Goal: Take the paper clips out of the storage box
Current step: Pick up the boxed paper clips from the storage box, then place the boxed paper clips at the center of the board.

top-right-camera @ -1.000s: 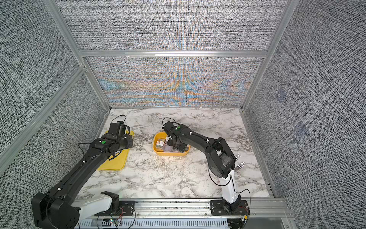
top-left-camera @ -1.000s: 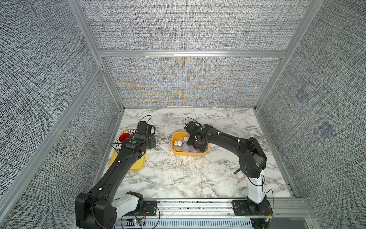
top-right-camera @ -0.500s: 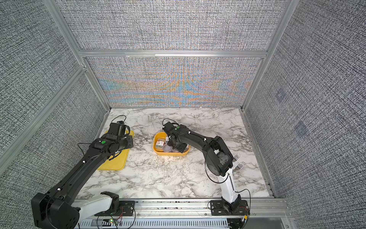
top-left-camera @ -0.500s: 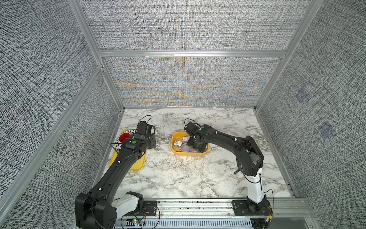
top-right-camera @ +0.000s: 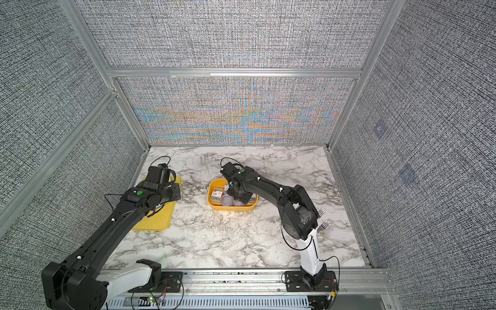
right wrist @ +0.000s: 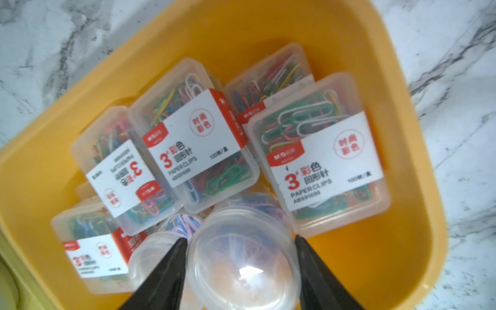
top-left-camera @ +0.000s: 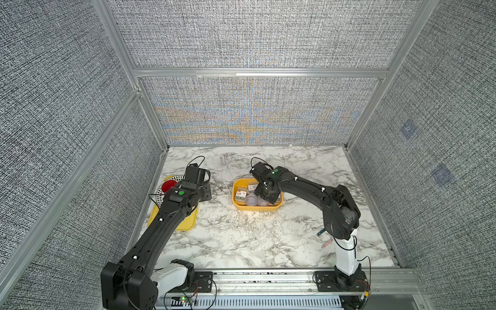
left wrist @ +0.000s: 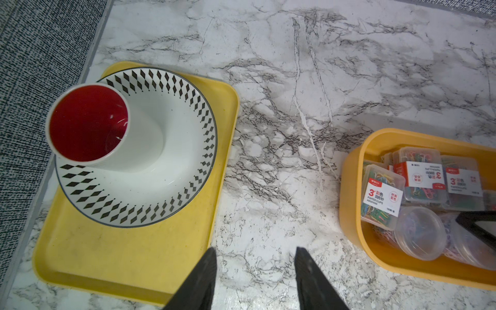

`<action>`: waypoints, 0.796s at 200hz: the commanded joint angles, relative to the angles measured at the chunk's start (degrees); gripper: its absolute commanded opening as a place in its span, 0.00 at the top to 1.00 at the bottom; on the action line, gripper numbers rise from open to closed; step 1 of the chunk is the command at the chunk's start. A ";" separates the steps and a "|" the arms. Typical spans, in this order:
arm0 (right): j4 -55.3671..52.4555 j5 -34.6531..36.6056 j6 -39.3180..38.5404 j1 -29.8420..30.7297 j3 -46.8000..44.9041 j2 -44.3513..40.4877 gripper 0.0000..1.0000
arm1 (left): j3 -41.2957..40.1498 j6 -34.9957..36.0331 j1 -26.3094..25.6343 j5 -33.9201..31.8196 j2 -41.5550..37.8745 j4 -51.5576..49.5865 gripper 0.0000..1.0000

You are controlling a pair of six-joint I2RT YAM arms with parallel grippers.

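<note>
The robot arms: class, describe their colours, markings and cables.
Left arm and right arm are black on white base links, each with a green dot, small white clips and thin black cables. Left pincer and right pincer: black tapered fingers.

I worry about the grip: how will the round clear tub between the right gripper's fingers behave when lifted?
The round tub has smooth, curved walls, so it may slip or turn between the fingers. Its clear wall looks thin, so squeezing might dent it. Set on its side, it would probably roll.
</note>
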 commanded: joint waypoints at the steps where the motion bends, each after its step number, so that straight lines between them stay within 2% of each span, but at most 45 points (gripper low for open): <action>1: -3.64 3.76 -0.93 0.26 2.28 -1.26 0.42 | -0.08 -0.04 0.07 -0.16 -0.50 -0.58 0.49; 47: -8.32 6.71 -3.46 1.36 8.14 -3.48 0.42 | -0.19 -0.08 0.05 -0.57 -0.60 -0.53 0.49; 92: -10.81 9.75 -7.07 4.29 9.84 -8.13 0.44 | -0.24 -0.33 0.07 -1.98 -2.51 -1.80 0.50; 124: -11.23 10.76 -11.77 7.55 9.28 -10.73 0.45 | 0.22 -0.57 0.08 -3.29 -6.84 -5.36 0.49; 159: -12.02 9.24 -20.15 11.67 10.45 -9.07 0.46 | 0.60 -1.51 0.07 -7.52 -14.95 -10.10 0.49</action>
